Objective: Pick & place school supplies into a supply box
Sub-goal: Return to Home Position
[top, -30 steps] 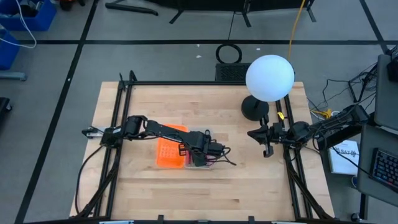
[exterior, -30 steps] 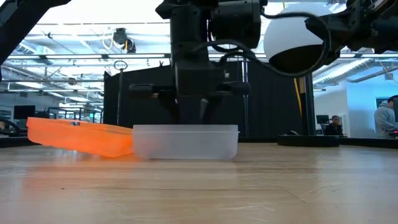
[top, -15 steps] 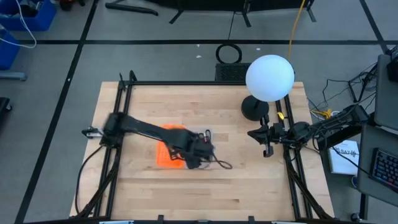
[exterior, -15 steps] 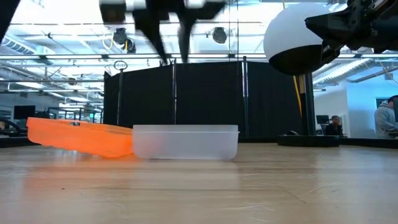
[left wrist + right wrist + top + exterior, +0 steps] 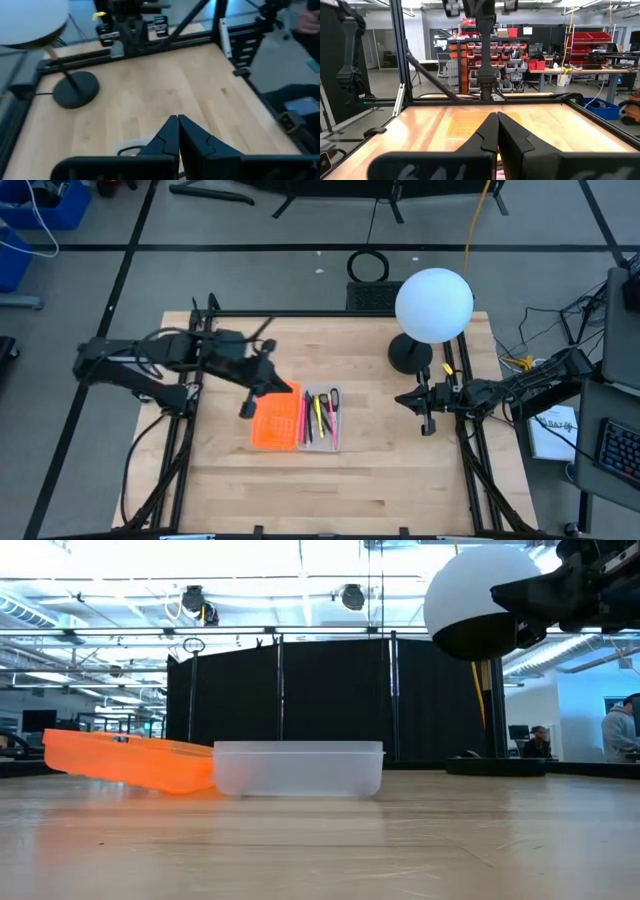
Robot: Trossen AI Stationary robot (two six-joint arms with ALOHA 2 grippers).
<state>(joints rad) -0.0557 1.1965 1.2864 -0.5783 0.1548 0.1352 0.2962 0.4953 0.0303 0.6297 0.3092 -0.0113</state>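
The left claw (image 5: 178, 131), pinched shut and empty, hung near the orange-and-clear plastic supply box (image 5: 272, 426) holding coloured pens (image 5: 318, 414); the right claw (image 5: 497, 131), likewise closed, sat near the white globe lamp (image 5: 433, 304).

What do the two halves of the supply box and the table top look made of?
Clear half: probably plastic, frosted and translucent; it looks milky in the low view. Orange half: likely plastic too, bright and fairly glossy, with a faint grid pattern seen from above. Table top: wood, pale planks with visible grain and joints, with what looks like a smooth satin finish.
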